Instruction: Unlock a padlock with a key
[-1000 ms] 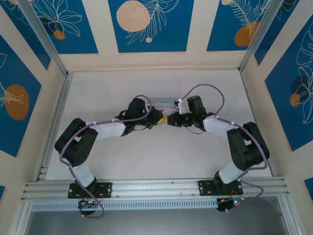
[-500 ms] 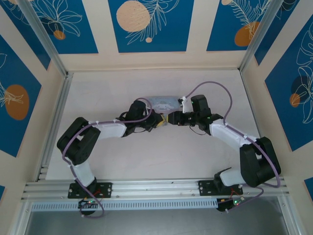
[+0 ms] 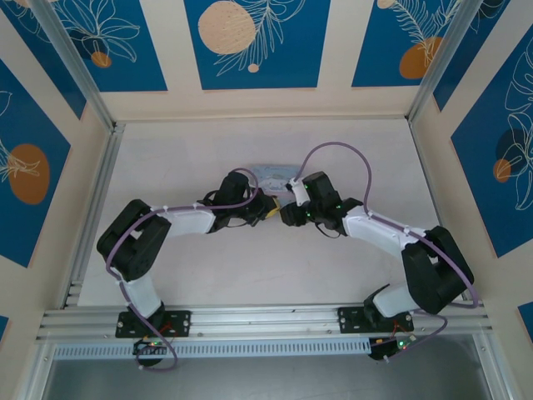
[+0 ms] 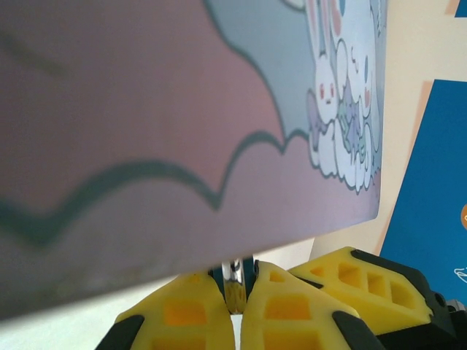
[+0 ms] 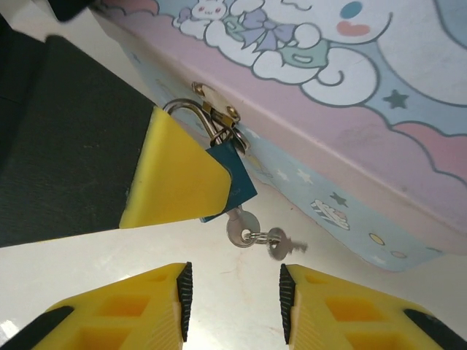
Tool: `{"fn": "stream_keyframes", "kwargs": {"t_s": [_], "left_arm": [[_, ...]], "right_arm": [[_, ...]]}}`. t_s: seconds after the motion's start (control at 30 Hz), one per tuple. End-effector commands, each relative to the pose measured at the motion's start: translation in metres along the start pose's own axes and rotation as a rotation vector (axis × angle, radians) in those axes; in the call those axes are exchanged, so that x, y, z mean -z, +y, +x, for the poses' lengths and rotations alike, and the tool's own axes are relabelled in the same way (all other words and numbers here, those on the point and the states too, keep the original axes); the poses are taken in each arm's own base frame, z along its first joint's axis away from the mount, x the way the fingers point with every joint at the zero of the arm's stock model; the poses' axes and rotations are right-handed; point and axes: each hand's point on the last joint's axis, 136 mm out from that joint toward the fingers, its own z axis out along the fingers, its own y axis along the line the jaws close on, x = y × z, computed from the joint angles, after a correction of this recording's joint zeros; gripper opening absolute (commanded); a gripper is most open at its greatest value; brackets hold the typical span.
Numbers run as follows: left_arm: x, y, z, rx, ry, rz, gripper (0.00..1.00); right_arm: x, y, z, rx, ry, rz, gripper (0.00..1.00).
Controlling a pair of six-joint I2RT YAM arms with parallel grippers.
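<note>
The small dark blue padlock (image 5: 235,177) hangs by its metal shackle (image 5: 191,109) from the hasp of the pastel cartoon tin (image 5: 343,95). A small silvery key (image 5: 239,226) sits in its underside, and a ring links it to a second key (image 5: 281,246). My left gripper (image 4: 235,292) is shut on the padlock (image 4: 235,278), and one of its yellow fingers (image 5: 175,175) covers the lock's left side. My right gripper (image 5: 232,292) is open just below the key, with nothing between its pads. In the top view both grippers (image 3: 271,212) (image 3: 287,214) meet in front of the tin (image 3: 273,173).
The tin's printed lid (image 4: 182,124) looms right above my left fingers. A yellow finger of the other gripper (image 4: 365,284) lies close on the right. White tabletop (image 3: 275,258) stretches around, bounded by an aluminium rail (image 3: 266,321) near the arm bases and patterned walls.
My right arm has turned its wrist, keeping the gripper close to the padlock. The left arm has hardly moved.
</note>
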Motion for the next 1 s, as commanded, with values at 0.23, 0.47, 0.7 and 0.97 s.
{"fn": "stream_keyframes", "kwargs": {"t_s": [0.23,0.47,0.7,0.97], "left_arm": [[0.004,-0.025,0.002,-0.036,0.035,0.052,0.00],[0.004,-0.023,0.004,-0.039,0.044,0.043,0.00],[0.000,-0.005,0.004,-0.018,0.032,0.027,0.00],[-0.002,0.012,0.001,-0.031,0.002,-0.013,0.00]], "right_arm": [[-0.021,0.003,-0.012,0.147,0.019,0.083,0.34],[-0.029,-0.001,-0.029,0.089,0.001,0.093,0.12],[-0.003,0.028,-0.033,-0.330,0.009,-0.408,0.00],[-0.005,0.030,-0.002,-0.446,0.077,-0.445,0.45]]}}
